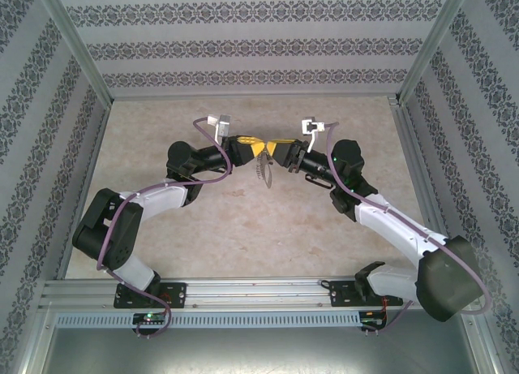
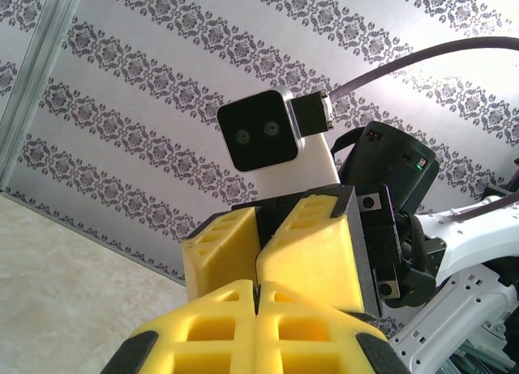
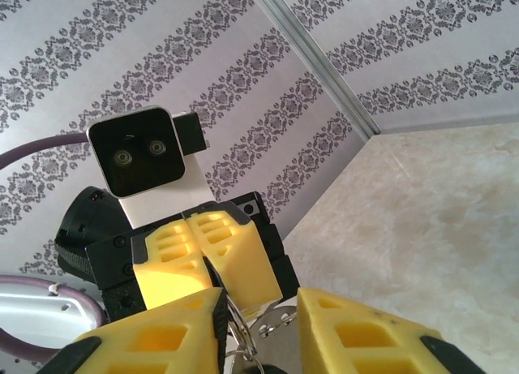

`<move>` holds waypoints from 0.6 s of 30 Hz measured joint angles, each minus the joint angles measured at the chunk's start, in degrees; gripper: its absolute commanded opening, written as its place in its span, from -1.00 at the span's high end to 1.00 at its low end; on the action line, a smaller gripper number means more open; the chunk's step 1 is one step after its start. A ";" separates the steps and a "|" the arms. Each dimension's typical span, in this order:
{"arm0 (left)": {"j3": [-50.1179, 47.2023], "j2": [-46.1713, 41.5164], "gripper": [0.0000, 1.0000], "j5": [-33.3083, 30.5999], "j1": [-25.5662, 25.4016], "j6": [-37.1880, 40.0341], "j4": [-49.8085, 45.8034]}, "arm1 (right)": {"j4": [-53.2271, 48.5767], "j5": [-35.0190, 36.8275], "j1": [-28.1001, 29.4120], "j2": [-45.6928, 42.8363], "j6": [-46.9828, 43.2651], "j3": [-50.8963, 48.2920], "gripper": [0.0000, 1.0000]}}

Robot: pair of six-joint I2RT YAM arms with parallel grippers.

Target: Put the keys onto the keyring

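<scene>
Above the middle of the table my two grippers meet tip to tip. The left gripper (image 1: 258, 147) (image 2: 258, 289) is shut on the keyring, whose thin edge shows as a dark line between its yellow pads. In the right wrist view the keyring (image 3: 243, 325) comes out of the left gripper's tips as silver wire loops, with a short beaded chain (image 3: 277, 326). It lies between the parted fingers of my right gripper (image 3: 261, 305) (image 1: 271, 150), close against the left one. A small dangling piece (image 1: 261, 174) hangs below the tips. I cannot pick out the keys from it.
The beige table (image 1: 243, 228) lies well below both grippers. Patterned walls (image 1: 243, 49) close it in at the back and both sides, with metal posts at the corners. An aluminium rail (image 1: 259, 297) carries the arm bases at the near edge.
</scene>
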 measured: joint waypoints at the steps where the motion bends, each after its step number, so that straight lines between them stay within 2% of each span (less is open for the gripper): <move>1: 0.00 0.00 1.00 0.00 0.00 0.00 0.00 | 0.09 -0.09 0.07 0.04 0.11 0.00 0.59; 5: 0.00 0.00 1.00 0.00 0.00 0.00 0.04 | 0.35 -0.85 0.46 0.07 0.13 0.22 0.65; 10: 0.00 0.00 1.00 -0.81 0.07 -0.13 0.02 | 0.76 -1.49 0.46 0.26 0.02 0.44 1.00; 16: 0.00 0.00 1.00 -1.29 0.07 -0.20 0.11 | 0.79 -1.53 0.46 0.26 -0.33 0.50 1.00; 18: -0.02 0.00 0.76 -1.46 0.04 -0.17 0.02 | 0.39 -1.49 0.44 0.26 -1.14 0.57 1.00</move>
